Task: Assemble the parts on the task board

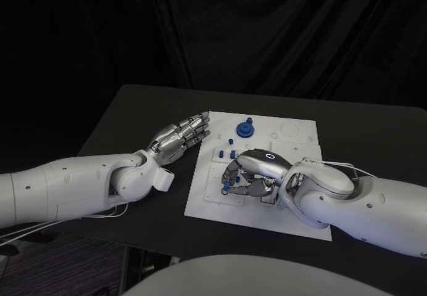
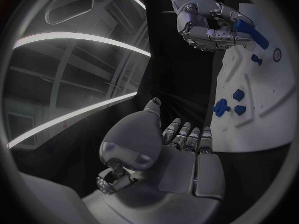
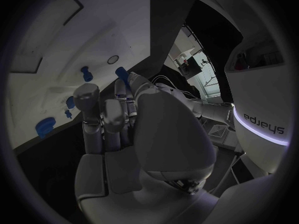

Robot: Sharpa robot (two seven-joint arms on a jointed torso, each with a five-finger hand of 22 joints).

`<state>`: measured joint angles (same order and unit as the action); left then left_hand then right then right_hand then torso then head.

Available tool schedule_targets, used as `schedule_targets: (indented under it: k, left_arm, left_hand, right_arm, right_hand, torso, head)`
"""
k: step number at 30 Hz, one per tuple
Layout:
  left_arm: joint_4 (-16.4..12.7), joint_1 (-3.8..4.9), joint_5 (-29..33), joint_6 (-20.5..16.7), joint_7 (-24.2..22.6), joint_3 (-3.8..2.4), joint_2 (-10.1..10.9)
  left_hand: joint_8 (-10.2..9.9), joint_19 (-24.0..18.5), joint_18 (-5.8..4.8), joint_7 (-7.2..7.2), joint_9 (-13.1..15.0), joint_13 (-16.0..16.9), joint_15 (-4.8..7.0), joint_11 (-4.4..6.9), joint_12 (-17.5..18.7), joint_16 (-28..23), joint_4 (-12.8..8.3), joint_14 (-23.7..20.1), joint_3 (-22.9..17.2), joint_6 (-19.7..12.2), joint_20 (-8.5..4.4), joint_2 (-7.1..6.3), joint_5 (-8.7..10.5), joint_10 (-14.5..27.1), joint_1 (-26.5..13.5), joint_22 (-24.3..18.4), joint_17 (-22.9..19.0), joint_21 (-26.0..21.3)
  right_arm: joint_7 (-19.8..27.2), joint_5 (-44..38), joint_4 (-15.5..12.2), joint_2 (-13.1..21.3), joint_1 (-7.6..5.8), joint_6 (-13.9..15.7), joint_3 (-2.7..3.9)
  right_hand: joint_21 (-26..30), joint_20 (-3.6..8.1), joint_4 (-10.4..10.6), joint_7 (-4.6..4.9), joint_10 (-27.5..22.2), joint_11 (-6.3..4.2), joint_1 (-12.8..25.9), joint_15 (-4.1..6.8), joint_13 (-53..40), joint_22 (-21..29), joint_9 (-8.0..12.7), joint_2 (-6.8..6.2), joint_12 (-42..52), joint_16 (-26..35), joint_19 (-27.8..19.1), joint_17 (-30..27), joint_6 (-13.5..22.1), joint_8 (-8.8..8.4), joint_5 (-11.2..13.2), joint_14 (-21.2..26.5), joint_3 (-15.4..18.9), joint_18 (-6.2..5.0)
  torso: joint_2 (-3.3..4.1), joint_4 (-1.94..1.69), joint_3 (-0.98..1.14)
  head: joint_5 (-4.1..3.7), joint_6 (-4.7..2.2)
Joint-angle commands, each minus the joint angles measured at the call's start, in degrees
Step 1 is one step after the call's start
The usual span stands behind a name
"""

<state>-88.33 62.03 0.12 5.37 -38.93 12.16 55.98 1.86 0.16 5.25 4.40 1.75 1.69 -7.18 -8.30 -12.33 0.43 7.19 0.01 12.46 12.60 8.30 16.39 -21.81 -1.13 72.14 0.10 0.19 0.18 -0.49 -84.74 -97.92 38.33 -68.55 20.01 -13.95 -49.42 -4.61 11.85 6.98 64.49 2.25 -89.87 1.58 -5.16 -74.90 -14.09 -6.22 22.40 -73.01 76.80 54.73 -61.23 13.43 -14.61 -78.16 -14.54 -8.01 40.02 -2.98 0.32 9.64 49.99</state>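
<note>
Right robot hand [image 1: 253,171] pinches a small blue part [image 1: 229,183] over the flat white task board [image 1: 294,132].

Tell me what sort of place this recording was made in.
Probably a robotics lab or test cell: a black table before dark curtains, a white task board with small blue parts, and two robot hands, the left hand and right hand, working at it.

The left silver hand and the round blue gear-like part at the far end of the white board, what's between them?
Only bare white board separates the left hand from the round blue part, as the head view shows.
</note>
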Motion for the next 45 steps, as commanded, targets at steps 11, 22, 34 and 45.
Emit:
schedule_targets:
  k: [11,22,34,45]
  left_arm:
    - [0.15,-0.11,0.13,0.98,-5.26,-0.05,-0.24]
    - [0.31,-0.13,0.13,1.14,-5.14,-0.05,-0.40]
    - [0.40,-0.17,0.13,1.31,-5.01,-0.05,-0.52]
    - [0.48,-0.21,0.13,1.44,-4.86,-0.05,-0.56]
  left_hand:
    - [-0.15,-0.13,-0.05,-0.03,-0.07,-0.07,-0.36,-0.15,0.23,0.11,-0.31,0.04,-0.07,-0.37,0.45,0.17,-0.35,0.07,0.47,-0.07,-0.03,-0.16]
    - [-0.15,-0.13,-0.02,-0.01,-0.07,-0.07,-0.39,-0.18,0.25,0.10,-0.30,0.04,-0.08,-0.40,0.50,0.18,-0.35,0.10,0.45,-0.06,-0.04,-0.15]
    - [-0.15,-0.13,-0.02,-0.01,-0.07,-0.07,-0.39,-0.18,0.25,0.10,-0.30,0.04,-0.08,-0.40,0.50,0.18,-0.35,0.10,0.45,-0.06,-0.04,-0.15]
    - [-0.15,-0.13,-0.02,-0.01,-0.07,-0.07,-0.39,-0.18,0.25,0.10,-0.30,0.04,-0.08,-0.40,0.50,0.18,-0.35,0.10,0.45,-0.06,-0.04,-0.15]
  right_arm:
    - [0.44,0.01,0.96,-0.86,0.84,0.32,0.04]
    - [-0.06,-0.86,1.86,-1.43,1.46,-0.16,0.04]
    - [-0.14,-1.45,2.99,-2.03,1.92,0.11,0.05]
    - [-0.48,-2.72,3.82,-2.31,2.44,-0.01,0.05]
  right_hand:
    - [-0.49,0.17,-0.20,-1.29,0.37,0.13,-0.37,0.04,0.08,-5.68,-7.42,0.60,-0.42,-0.39,0.53,0.33,-1.39,1.57,-0.56,-0.49,-0.24,0.91]
    - [-0.56,0.17,-0.42,-1.20,0.39,0.16,-0.49,0.04,0.07,-5.71,-7.59,0.64,-0.60,-0.49,0.60,0.51,-1.29,1.52,-0.72,-0.61,-0.32,0.92]
    - [-0.59,0.17,-0.63,-1.11,0.37,0.19,-0.62,0.02,0.07,-5.72,-7.72,0.67,-0.76,-0.47,0.63,0.48,-1.21,1.48,-0.79,-0.61,-0.39,0.92]
    - [-0.48,0.17,-0.77,-1.05,0.38,0.22,-0.70,0.00,0.05,-5.69,-7.81,0.71,-0.84,-0.40,0.60,0.35,-1.16,1.46,-0.89,-0.57,-0.44,0.90]
  torso:
    - [-0.01,0.02,0.09]
    - [-0.07,0.06,0.07]
    - [-0.11,0.07,0.05]
    - [-0.07,0.03,0.05]
  head:
    - [-0.01,0.01]
    - [0.06,0.01]
    - [0.08,0.01]
    - [0.10,0.01]
